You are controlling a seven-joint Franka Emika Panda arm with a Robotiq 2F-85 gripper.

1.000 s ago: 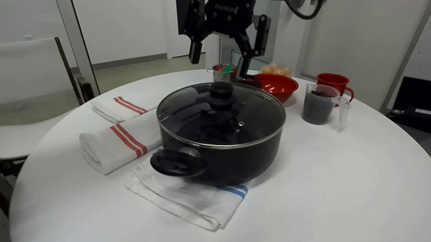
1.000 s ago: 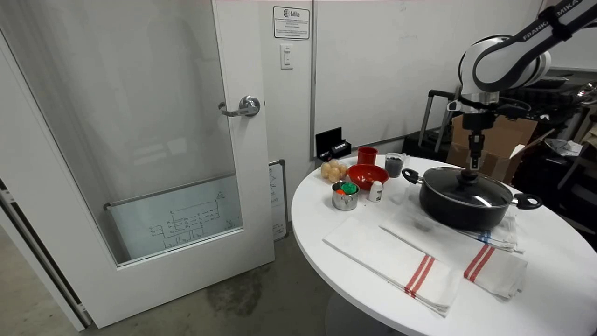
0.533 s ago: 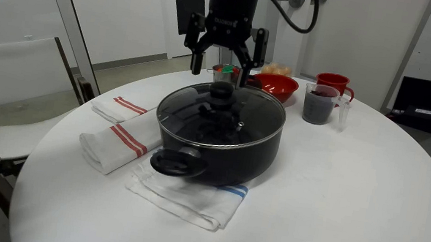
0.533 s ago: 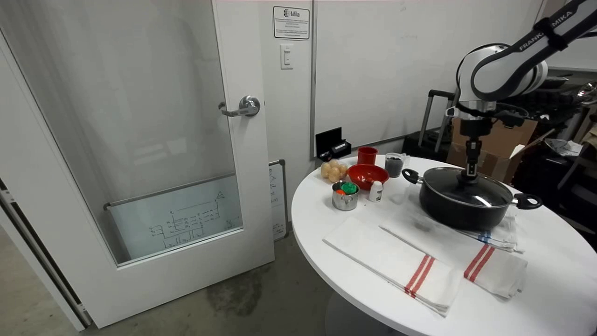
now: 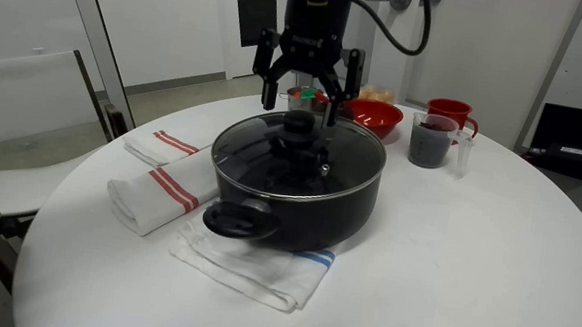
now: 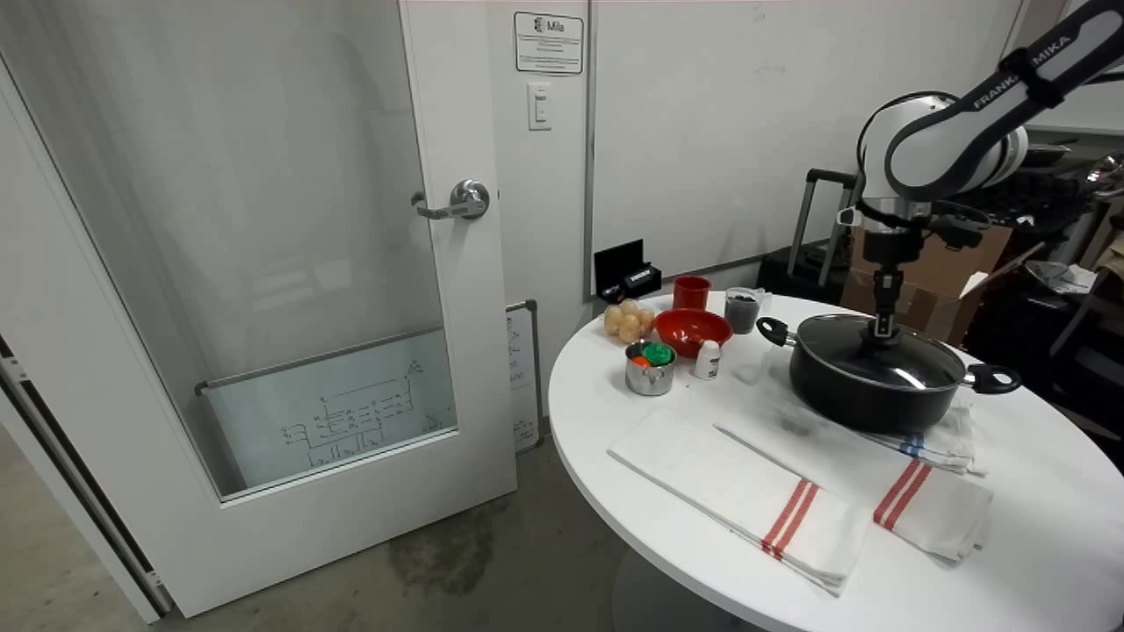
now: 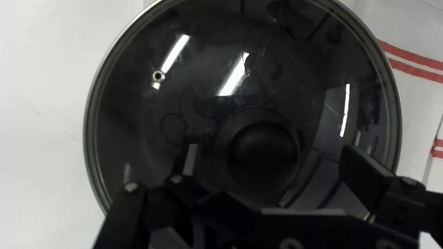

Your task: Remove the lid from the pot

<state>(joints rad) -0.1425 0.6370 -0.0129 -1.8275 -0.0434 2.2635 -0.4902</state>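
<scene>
In both exterior views the lid (image 5: 267, 166) is seen seated on the pot (image 5: 328, 221), from which it could be tipped or dropped if its rounded knob (image 5: 299, 122) is pinched too high, while in the wrist view the gripper (image 7: 270, 154) is seen spread wide, with nothing held and the knob untouched between its fingers (image 7: 358, 176).

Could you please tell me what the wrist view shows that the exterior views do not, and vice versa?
Only the wrist view gives a nearly straight-down look at the lid and its black knob. Only the exterior views show the outer wall of the pot, the red bowl, the red mug and the blue-striped towel. All show the lid, knob, claw and red-striped towels.
</scene>
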